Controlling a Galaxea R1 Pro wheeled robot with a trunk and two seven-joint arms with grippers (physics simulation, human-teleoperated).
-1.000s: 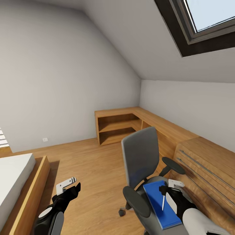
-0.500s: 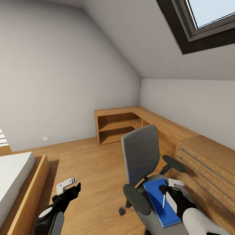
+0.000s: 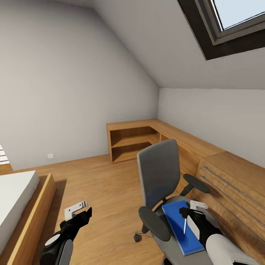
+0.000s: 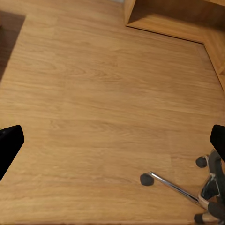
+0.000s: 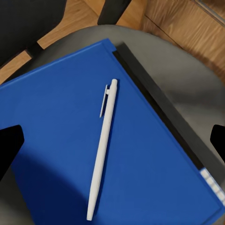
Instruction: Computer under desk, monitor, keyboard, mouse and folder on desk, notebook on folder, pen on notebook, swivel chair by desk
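The grey swivel chair (image 3: 159, 175) stands on the wood floor in the bedroom. On its seat lies the blue folder (image 3: 178, 222) (image 5: 56, 140), and the pale pen (image 5: 103, 150) rests on top of it. A dark strip with pale marks (image 5: 157, 119) peeks from under the folder's long edge; I cannot tell if it is the notebook. My right gripper (image 3: 190, 209) hovers open just above folder and pen, fingertips (image 5: 9, 145) wide apart. My left gripper (image 3: 80, 210) hangs open over bare floor beside the chair's wheeled base (image 4: 206, 187). Desk, computer, monitor, keyboard and mouse are out of view.
A bed in a wood frame (image 3: 22, 198) sits at the left. Light-wood shelves (image 3: 132, 141) run along the far wall into the corner, and a wood drawer chest (image 3: 235, 184) stands close to the chair's right. Open floor (image 3: 103, 184) lies between bed and chair.
The whole picture has drifted slightly, so the camera moved a little. Both grippers stay open, and the right one stays over the folder.
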